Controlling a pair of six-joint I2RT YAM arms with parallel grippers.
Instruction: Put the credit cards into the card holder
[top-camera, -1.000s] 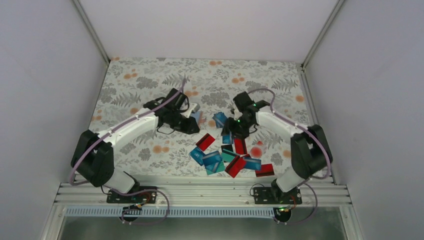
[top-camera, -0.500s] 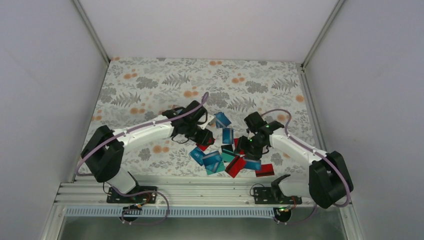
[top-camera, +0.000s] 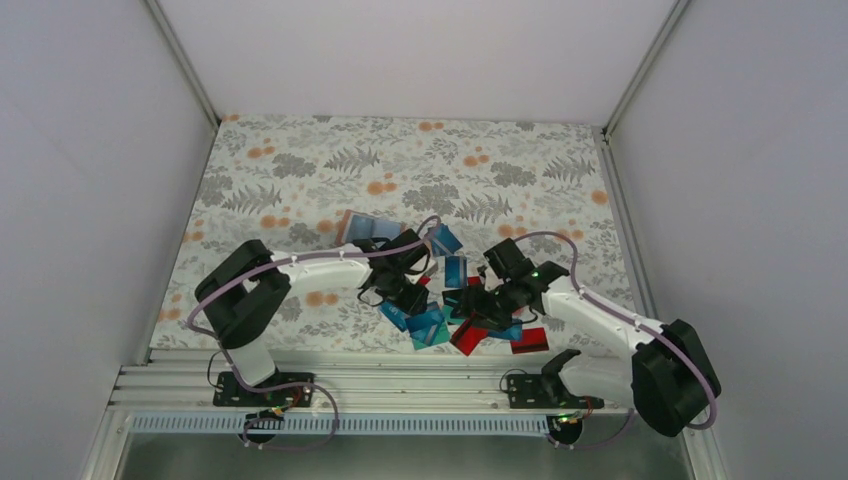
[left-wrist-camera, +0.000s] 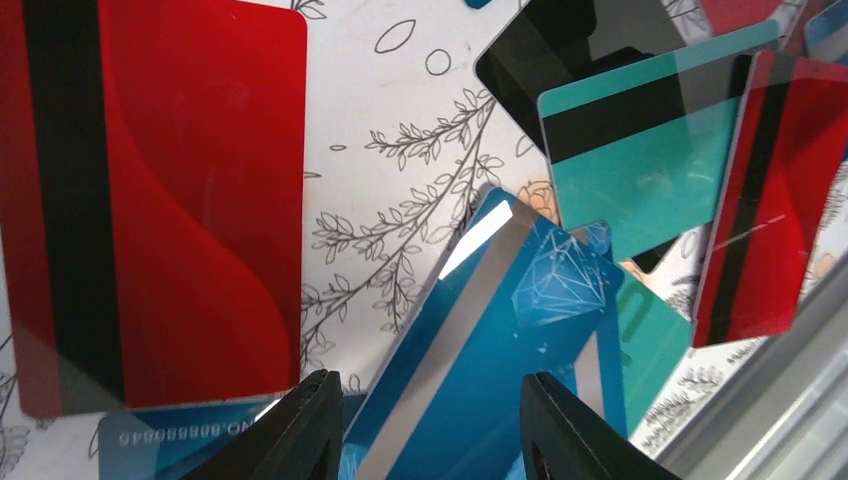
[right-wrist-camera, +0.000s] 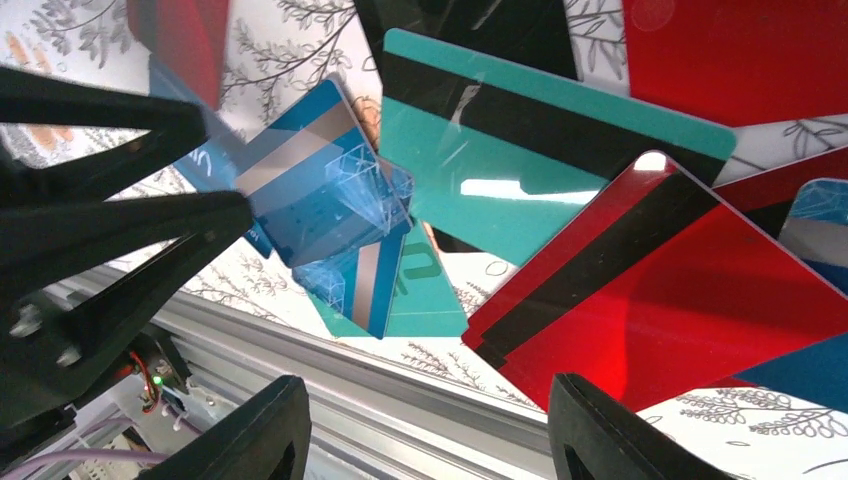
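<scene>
— Well, what lies nearest the arms' bases?

— A metal rail (right-wrist-camera: 420, 370) along the near edge of the table (top-camera: 300, 160). Just beyond it are the credit cards (top-camera: 430, 325), a loose, overlapping heap of blue, teal and red.

— And the end effectors?

— Both hang low over that heap, close together. The left end effector (left-wrist-camera: 428, 400) has its fingers parted with nothing between them. Below the gap lies a blue card (left-wrist-camera: 470, 320) with a silver stripe, and a red card (left-wrist-camera: 160, 200) with a black stripe lies flat to one side. The right end effector (right-wrist-camera: 428, 400) stands wider and also grips nothing. Beneath it a teal card (right-wrist-camera: 520, 150) and another red one overlap.

— Where is the card holder?

— Farther back, just past the left arm's forearm and apart from the heap, there is a tan strip that I take for the card holder (top-camera: 347, 226). Something blue sits against it. From above it is too small to say whether that blue is inside it or only on top.

— And beyond that?

— Only the floral table, running to the back wall.
</scene>
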